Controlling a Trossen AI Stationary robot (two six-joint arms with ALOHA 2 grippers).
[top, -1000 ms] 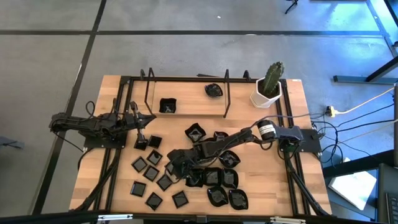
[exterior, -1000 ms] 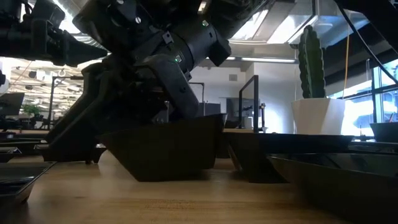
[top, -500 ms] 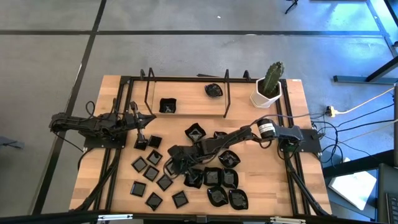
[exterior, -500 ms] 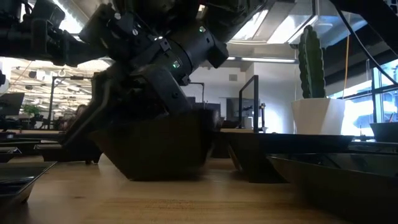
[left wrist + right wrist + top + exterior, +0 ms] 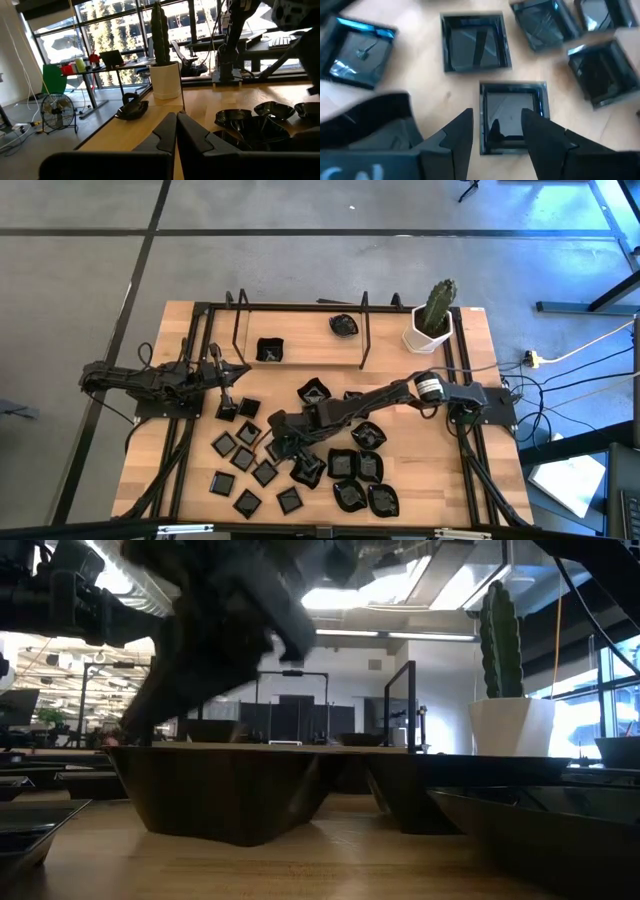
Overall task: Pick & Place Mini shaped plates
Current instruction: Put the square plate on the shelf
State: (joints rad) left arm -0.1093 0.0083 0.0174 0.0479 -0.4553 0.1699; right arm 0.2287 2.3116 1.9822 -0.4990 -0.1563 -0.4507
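Since the earlier frames the right arm has risen a little and the rounded dish (image 5: 215, 790) in the low view now sits nearer that camera, filling more of the foreground. Right gripper (image 5: 278, 423) hangs over the middle of the scattered mini shaped plates (image 5: 300, 455), its two fingers (image 5: 457, 132) spread apart and holding nothing; in the right wrist view they straddle a small flat square plate (image 5: 512, 116) lying on the wood below, and contact with it cannot be confirmed. More small squares surround it, one just beyond (image 5: 475, 42) and others to either side. Left gripper (image 5: 226, 372) rests near the left edge of the wooden table (image 5: 470, 480), fingers pressed together and empty, with one small square plate (image 5: 227, 411) just beside it. Larger rounded and raised-rim dishes cluster toward the table's front right (image 5: 365, 480), and two further plates, one (image 5: 269, 350) and another (image 5: 343, 325), lie inside the black metal frame (image 5: 300, 308) at the back. White cactus pot (image 5: 427, 332) stands at the back right corner. No brand, label or legible writing is visible on any item; pale marks on the right gripper body in its wrist view are too blurred to read.
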